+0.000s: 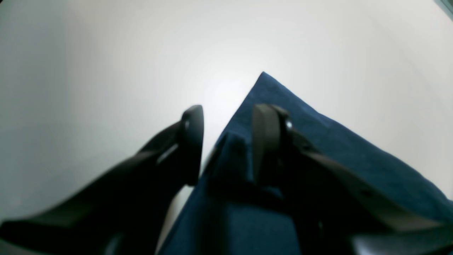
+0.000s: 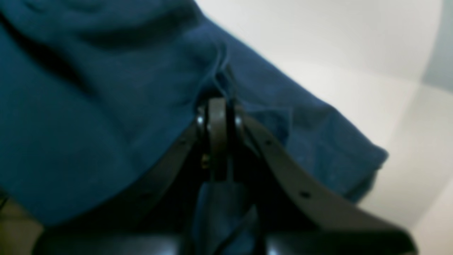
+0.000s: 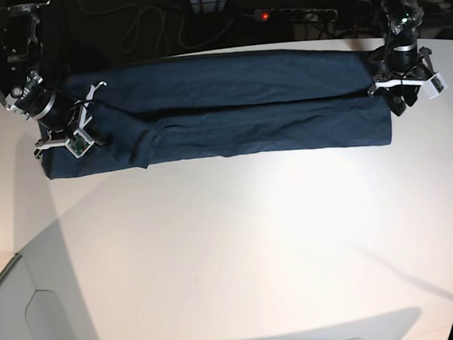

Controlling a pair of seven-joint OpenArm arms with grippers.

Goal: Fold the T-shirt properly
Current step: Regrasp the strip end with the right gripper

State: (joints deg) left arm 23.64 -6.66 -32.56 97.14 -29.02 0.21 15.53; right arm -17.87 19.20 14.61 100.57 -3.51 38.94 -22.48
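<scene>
1. Nearest the base camera lies the bare white table, so the folding room is there, in front of the garment.
2. On that view's left, my right claw sits at the sleeve end of the plain dark navy-blue cotton T-shirt. In its wrist view the fingertips are pressed together with a ridge of cloth pinched between them. I judge that bite narrow, so I would not tug hard on it.
3. Across the middle, the shirt lies as a long band along the far side of the table, already doubled lengthwise, with loose wrinkles near the sleeve end. Any lift should be level at both ends, or those wrinkles will be folded in.
4. On the base view's right, my left claw stands at the other end of the band. Its wrist view shows the fingers spread apart, one over the cloth and one over bare table, the shirt's edge running between them. Nothing is held there yet.
5. To do this step well, I think the left claw should close squarely on that edge through all layers before either arm rises.
6. Then both ends should travel at one height and one pace, keeping the cloth gently taut.
</scene>
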